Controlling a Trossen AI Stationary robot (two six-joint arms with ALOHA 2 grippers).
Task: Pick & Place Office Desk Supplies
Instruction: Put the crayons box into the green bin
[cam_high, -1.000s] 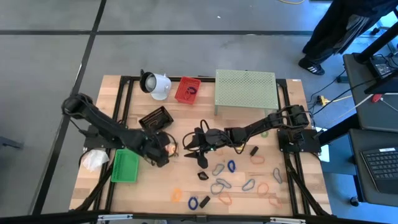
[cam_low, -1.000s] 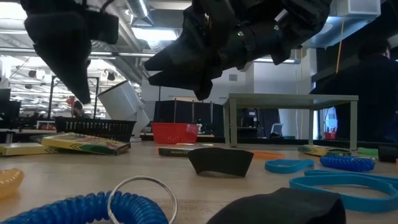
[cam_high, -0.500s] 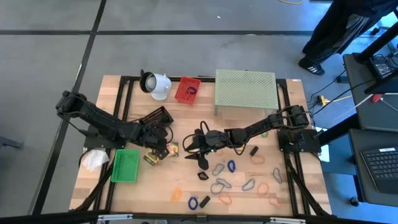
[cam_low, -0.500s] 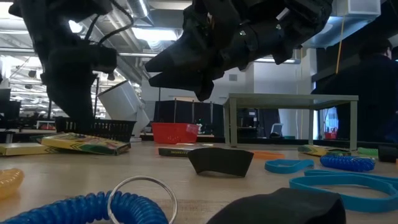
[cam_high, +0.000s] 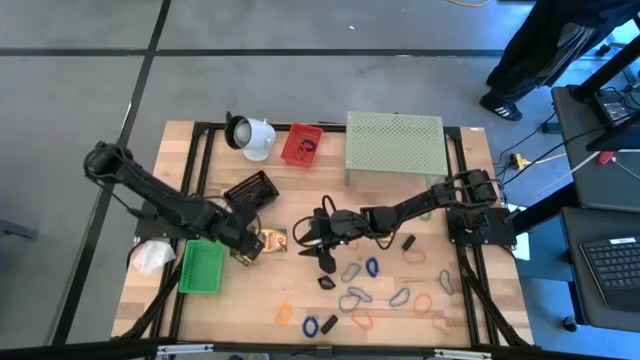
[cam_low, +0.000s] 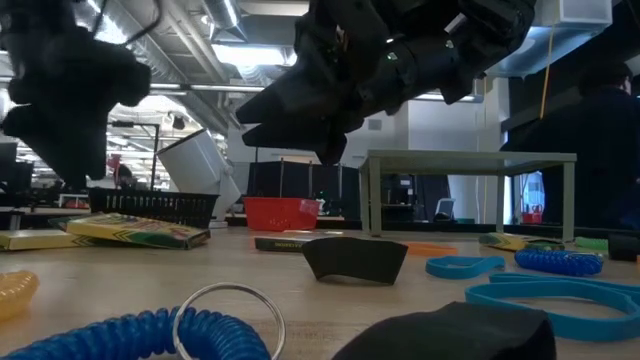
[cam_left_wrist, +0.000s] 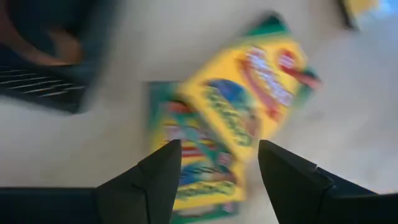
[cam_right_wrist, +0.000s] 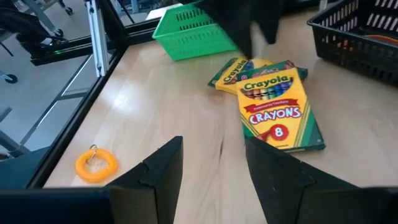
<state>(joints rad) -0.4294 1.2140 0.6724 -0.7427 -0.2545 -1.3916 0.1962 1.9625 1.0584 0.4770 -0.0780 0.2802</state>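
On the desk (cam_high: 190, 305), counted from above:
Crayon boxes: two yellow-green Crayola crayon boxes (cam_right_wrist: 277, 113) lie overlapping at about 9 o'clock of the desk's middle; the top one reads "Crayons 8". A third yellow box shows in part at the edge of the left wrist view.
Left gripper (cam_high: 243, 243): fingers (cam_left_wrist: 155, 180) spread apart with nothing between them, above the two boxes and not touching them.
Right gripper (cam_high: 303, 232): near the desk's middle, just to the 3 o'clock side of the boxes; fingers (cam_right_wrist: 158, 168) parted, holding nothing.
Baskets: three. A green basket (cam_high: 200, 267) at 8 o'clock stands beyond the boxes in the right wrist view; a black basket (cam_high: 249, 189) sits at 10 o'clock; a red basket (cam_high: 301, 145) sits at 12 o'clock with something small inside.
Coil key rings: an orange one (cam_right_wrist: 96, 164) and a blue one (cam_high: 310, 325), both toward 6 o'clock, and a second blue one at about 4 o'clock.
Flat rubber-band loops: several grey-blue ones (cam_high: 356, 296) scattered from 5 to 6 o'clock; exact count cannot be told.
Rubber-band loops: a few thin orange loops (cam_high: 424, 301) at 4 to 5 o'clock.
Black clips: at least three small ones (cam_high: 327, 282) around 5 o'clock.
Mesh stand: one pale green stand (cam_high: 394, 143) at 1 o'clock.
White cup-shaped object (cam_high: 252, 135): one, lying on its side at 11 o'clock.
Around: white crumpled material (cam_high: 152, 256) at the desk's 9 o'clock edge; a person in dark clothing (cam_high: 545, 45) on the floor beyond 2 o'clock.
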